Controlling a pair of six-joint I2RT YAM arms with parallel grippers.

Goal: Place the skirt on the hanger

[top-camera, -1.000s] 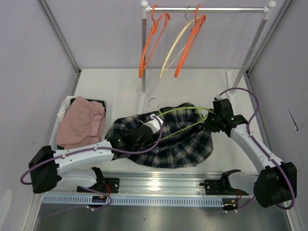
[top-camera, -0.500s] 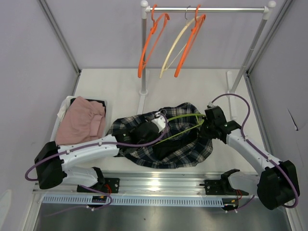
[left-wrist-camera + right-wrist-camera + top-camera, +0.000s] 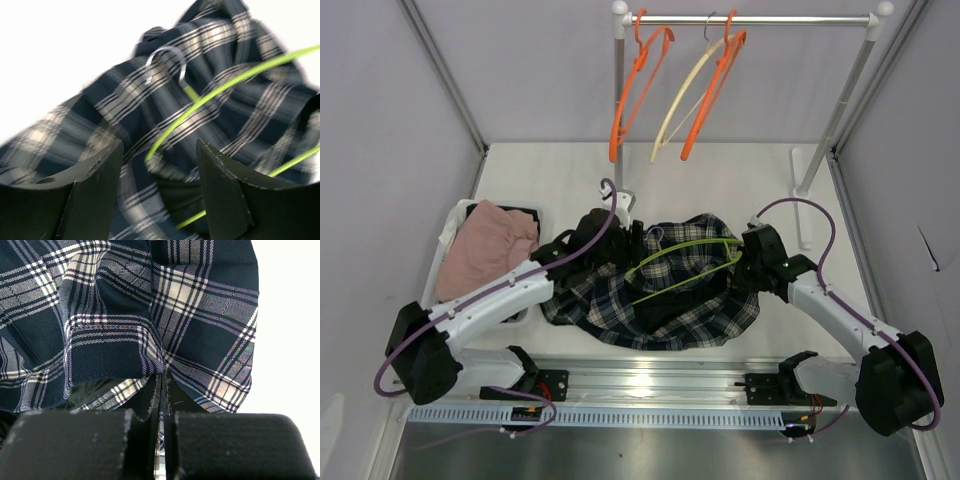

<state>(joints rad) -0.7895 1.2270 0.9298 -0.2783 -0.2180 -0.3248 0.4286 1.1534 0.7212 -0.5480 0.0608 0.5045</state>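
**Limp plaid cloth, springy wire: hold the seam and the hanger neck**

The navy-and-cream plaid skirt [image 3: 695, 315] lies crumpled in the middle of the white bench [image 3: 740, 180]. The lime-green wire hanger [image 3: 215, 95] lies across its upper folds. Whether either hanger arm already runs inside the cloth cannot be told. The hanger's silver metal hook [image 3: 167, 55] rests on the fabric at the end nearer the left arm.

The right jaws are pressed together on a stitched fold at the skirt's right edge, and cloth bunches just beyond them in the wrist view. The left jaws stand wide apart with nothing between them. They hover over the skirt close to the hook, with the green wire showing through the gap.

The skirt looks light and entirely limp, so it will probably sag and drape from wherever it is pinched. A grip on one layer is likely to drag the rest along, and the hanger with it. The woven cloth should give good friction and is not fragile. The firmest hold is likely a doubled, stitched edge such as the one the right jaws have.

The hanger seems light, thin and smooth, so it may twist in a grip. The neck below the hook looks the steadiest place to take it.
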